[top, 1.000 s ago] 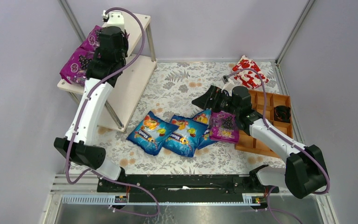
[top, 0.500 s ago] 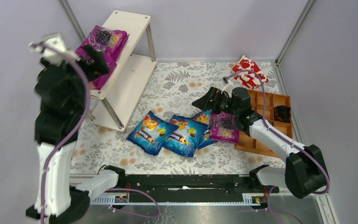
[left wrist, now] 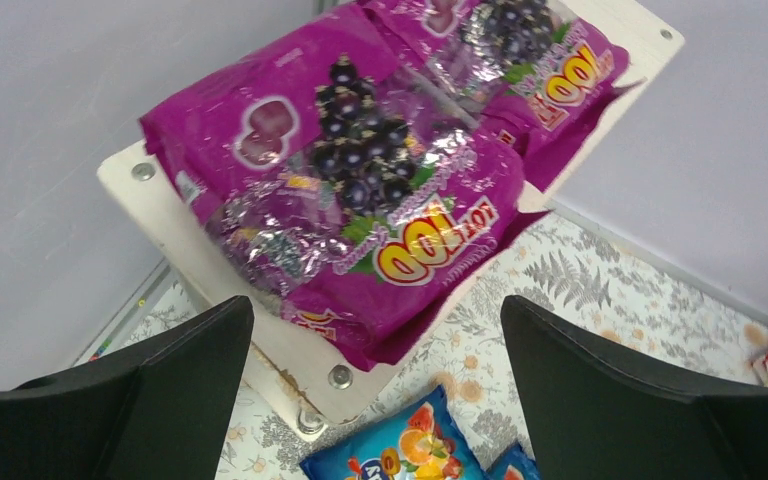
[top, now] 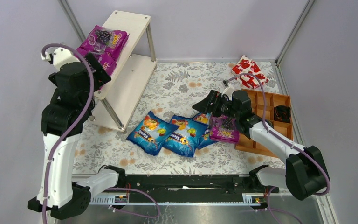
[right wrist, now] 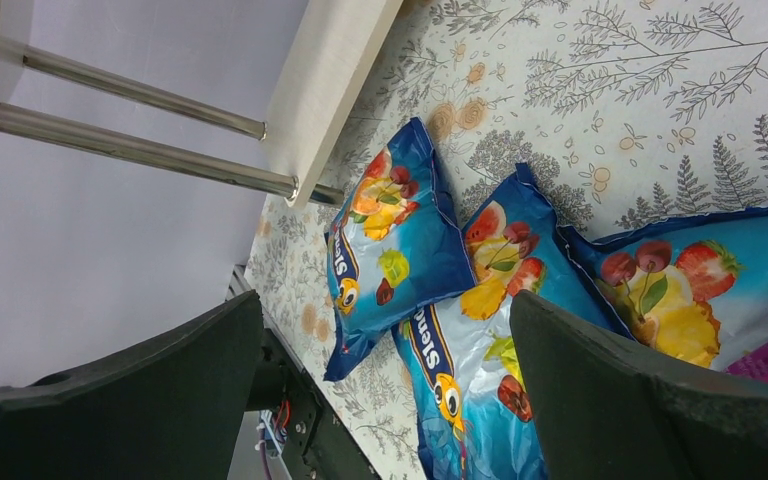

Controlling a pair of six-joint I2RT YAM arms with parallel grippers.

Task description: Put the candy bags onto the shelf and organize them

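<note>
Two purple candy bags lie on the top board of the shelf. In the left wrist view they are the near bag and the far bag. My left gripper is open and empty, above the shelf's near end. Three blue bags lie on the floral cloth, and also show in the right wrist view. A third purple bag lies by the brown tray. My right gripper is open and empty, just above the blue bags.
A red-and-white package lies at the back right. The brown compartment tray at the right holds a black object. The shelf's lower board and silver legs stand at the left. Grey walls enclose the table.
My left arm has lifted off the shelf and swung left, leaving both purple bags on the top board. My right gripper has shifted slightly toward the blue bags.
</note>
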